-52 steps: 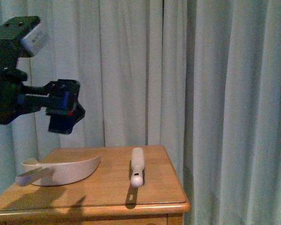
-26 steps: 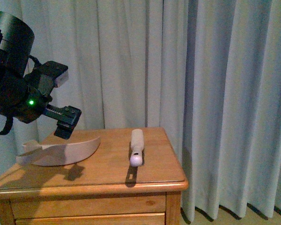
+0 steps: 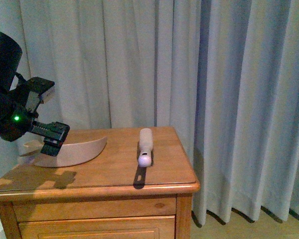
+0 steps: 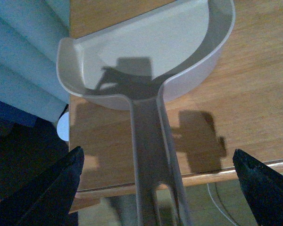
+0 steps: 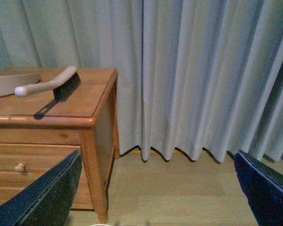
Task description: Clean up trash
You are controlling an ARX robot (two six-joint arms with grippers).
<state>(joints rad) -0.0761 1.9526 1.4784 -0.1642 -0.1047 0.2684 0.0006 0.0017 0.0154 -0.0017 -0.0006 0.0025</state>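
The trash is out of view in every frame. A pinkish-beige dustpan (image 3: 77, 151) lies on the left of the wooden nightstand (image 3: 164, 172), its handle (image 4: 148, 155) sticking out over the table's edge. My left gripper (image 3: 52, 138) hangs open at that handle. In the left wrist view the gripper (image 4: 158, 155) has its dark fingers wide on either side of the handle, not touching it. A hand brush (image 3: 145, 147) with a pale handle lies on the right part of the tabletop. My right gripper (image 5: 158, 157) is open over the floor, to the right of the nightstand, with nothing between its fingers.
Grey-blue curtains (image 3: 229, 99) hang behind and to the right of the nightstand, down to the wooden floor (image 5: 179, 188). The nightstand (image 5: 85, 106) has drawers on its front. A small white round patch (image 4: 62, 128) shows below the table's edge, by the curtain.
My left arm has dropped from above the dustpan to the level of its handle and shifted left. The front view now takes in more of the nightstand's front.
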